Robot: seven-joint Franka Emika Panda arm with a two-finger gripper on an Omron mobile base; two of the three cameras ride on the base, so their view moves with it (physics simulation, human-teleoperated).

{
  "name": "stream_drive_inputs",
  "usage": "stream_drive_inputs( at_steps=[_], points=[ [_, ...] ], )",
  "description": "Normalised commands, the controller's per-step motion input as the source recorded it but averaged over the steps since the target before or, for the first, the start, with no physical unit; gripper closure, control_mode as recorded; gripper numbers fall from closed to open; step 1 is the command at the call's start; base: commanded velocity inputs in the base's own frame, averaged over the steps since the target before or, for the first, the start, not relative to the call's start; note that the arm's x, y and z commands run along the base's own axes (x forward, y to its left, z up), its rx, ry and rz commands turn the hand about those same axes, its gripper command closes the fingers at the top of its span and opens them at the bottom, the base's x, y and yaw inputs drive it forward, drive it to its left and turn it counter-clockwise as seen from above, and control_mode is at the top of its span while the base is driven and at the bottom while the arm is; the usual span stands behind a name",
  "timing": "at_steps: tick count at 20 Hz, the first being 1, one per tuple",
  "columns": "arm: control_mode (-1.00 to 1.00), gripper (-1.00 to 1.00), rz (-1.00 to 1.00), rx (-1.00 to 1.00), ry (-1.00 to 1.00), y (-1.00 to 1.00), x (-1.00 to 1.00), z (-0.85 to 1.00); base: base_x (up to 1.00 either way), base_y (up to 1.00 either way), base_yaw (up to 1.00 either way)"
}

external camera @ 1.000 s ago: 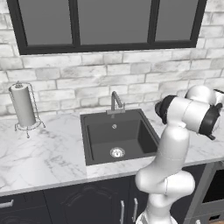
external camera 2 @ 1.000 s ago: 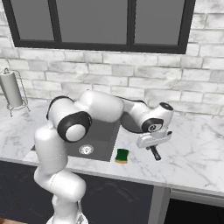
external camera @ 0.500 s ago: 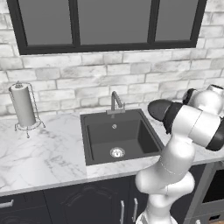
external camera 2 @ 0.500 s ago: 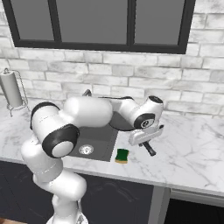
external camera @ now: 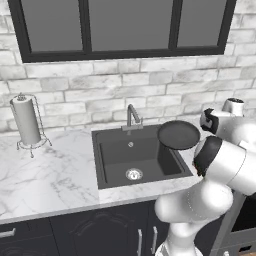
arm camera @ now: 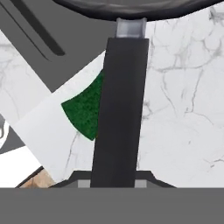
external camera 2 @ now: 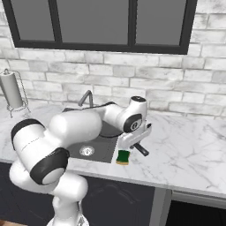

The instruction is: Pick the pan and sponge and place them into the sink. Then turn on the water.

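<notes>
Dark grey, almost black, the pan (external camera: 179,134) is off the counter and in the air, above the right rim of the sink (external camera: 102,159), and its round body looks a little tilted in the left base view. Its long thin handle (arm camera: 119,109) runs straight up the middle of the hand view and ends at a short silver neck below the pan body. The gripper (external camera 2: 134,142) is closed narrowly on this handle, whose dark end sticks out to the right below the hand in the right base view. The finger tips themselves show at the bottom of the hand view, on either side of the handle. The sponge (external camera 2: 123,156) lies on the white marble counter (external camera 2: 190,150), just beside the near right corner of the sink, green on top and yellow on the side. In the hand view its green top (arm camera: 84,111) shows to the left of the handle and is partly hidden behind it. The basin is dark charcoal with a round silver drain (external camera: 133,174) in its floor. The grey gooseneck faucet (external camera: 132,116) stands at the far rim. No stream is visible from it. Far to the left on the counter, a paper towel roll (external camera: 26,121) stands upright in a wire holder.
</notes>
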Motion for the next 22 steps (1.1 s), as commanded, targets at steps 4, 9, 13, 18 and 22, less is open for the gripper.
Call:
stream_drive_inputs(
  at_steps=[4,9,13,18,22],
  points=[
    [-1.00,1.00,0.01,0.00,0.00,0.38,-0.16,0.09,0.00,0.00,0.00],
    [-1.00,1.00,0.00,0.01,0.01,0.41,-0.07,-0.01,0.00,0.00,0.00],
    [-1.00,1.00,0.00,0.03,0.08,0.40,0.03,0.00,0.00,0.00,0.00],
    [-1.00,1.00,0.02,0.00,0.15,0.36,0.06,0.02,0.00,0.00,0.00],
    [-1.00,1.00,0.01,0.00,0.20,0.32,0.02,0.00,0.00,0.00,0.00]
  ],
)
